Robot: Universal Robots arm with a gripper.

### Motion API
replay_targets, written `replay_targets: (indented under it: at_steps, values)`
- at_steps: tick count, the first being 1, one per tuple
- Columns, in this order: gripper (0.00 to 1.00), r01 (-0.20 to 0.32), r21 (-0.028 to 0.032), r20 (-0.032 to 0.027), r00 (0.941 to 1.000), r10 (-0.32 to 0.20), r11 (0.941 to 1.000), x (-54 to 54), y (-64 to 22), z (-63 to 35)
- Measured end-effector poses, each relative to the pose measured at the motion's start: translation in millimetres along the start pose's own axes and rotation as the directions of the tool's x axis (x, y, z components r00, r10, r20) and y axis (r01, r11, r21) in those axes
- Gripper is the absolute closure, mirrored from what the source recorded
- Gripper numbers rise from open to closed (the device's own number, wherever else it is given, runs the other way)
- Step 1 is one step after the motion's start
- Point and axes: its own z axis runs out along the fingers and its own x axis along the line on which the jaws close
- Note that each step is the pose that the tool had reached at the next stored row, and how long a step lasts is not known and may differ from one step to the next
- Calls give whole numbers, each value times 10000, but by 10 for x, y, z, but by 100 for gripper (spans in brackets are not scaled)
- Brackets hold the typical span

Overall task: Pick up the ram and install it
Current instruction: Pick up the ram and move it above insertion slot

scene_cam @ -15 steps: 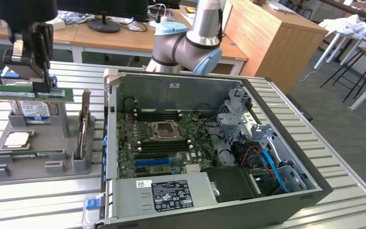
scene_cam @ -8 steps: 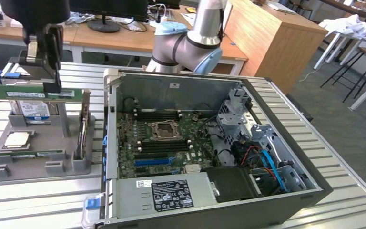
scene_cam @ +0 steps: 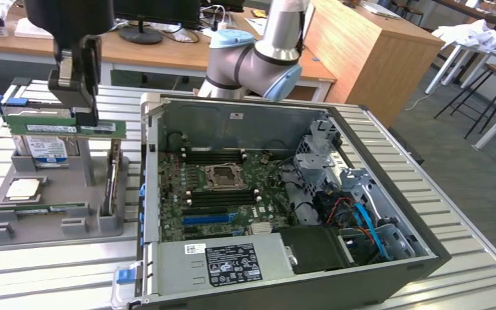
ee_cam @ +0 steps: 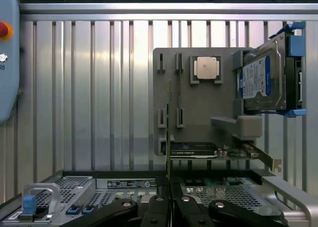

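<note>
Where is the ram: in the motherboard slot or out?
Out. The shut gripper holds the ram level above the grey holder, outside the open computer case.

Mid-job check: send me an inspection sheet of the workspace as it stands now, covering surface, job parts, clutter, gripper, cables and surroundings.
Surface: slatted silver metal table, carrying a grey plastic parts holder and an open black computer case.
Job's things: long thin green ram stick, held level above the holder; green motherboard exposed inside the case.
Clutter: blue-labelled silver hard drive and square silver processor chip, both in the holder.
Gripper: dark gripper, shut on the ram stick.
Cables: blue cables inside the case; nothing seen loose on the table.
Surroundings: wooden counter and stools beyond the table.
</note>
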Motion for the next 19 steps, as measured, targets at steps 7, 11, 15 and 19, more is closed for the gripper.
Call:
replay_targets:
  at_steps: [7,11,15,19]
  values:
    - [88,2,0,0,10000,-2,10000,-4,-185,-3]
    - [88,0,-1,-1,10000,0,10000,-7,-308,-6]
    - [88,1,0,-1,10000,-1,10000,-10,-432,-7]
    - [88,1,0,0,10000,-1,10000,-13,-560,-9]
